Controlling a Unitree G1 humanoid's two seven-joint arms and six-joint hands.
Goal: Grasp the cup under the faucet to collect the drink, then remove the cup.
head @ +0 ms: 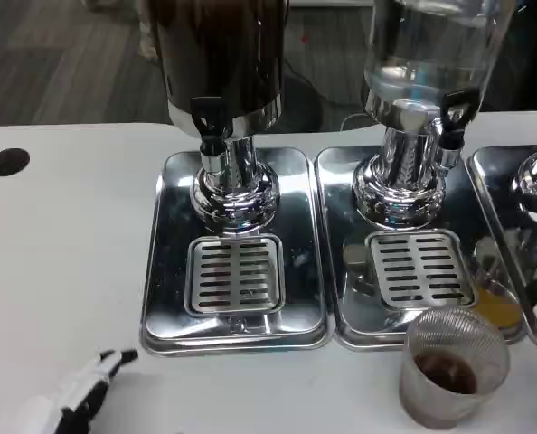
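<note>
A clear ribbed plastic cup [454, 366] with a little dark drink in its bottom stands on the white table, just in front of the middle dispenser's tray. The dark-drink dispenser [221, 63] has its black faucet [209, 122] above a slotted drip grate [235, 274] that has nothing on it. My left hand [74, 398] hovers low at the bottom left over the table, fingers stretched toward the right, holding nothing, far from the cup.
The clear-liquid dispenser [431, 54] stands over the middle chrome tray [341, 316] with its own grate [417, 268]. A third tray [513, 226] sits at the right edge. A black hole [8, 161] marks the table at the left.
</note>
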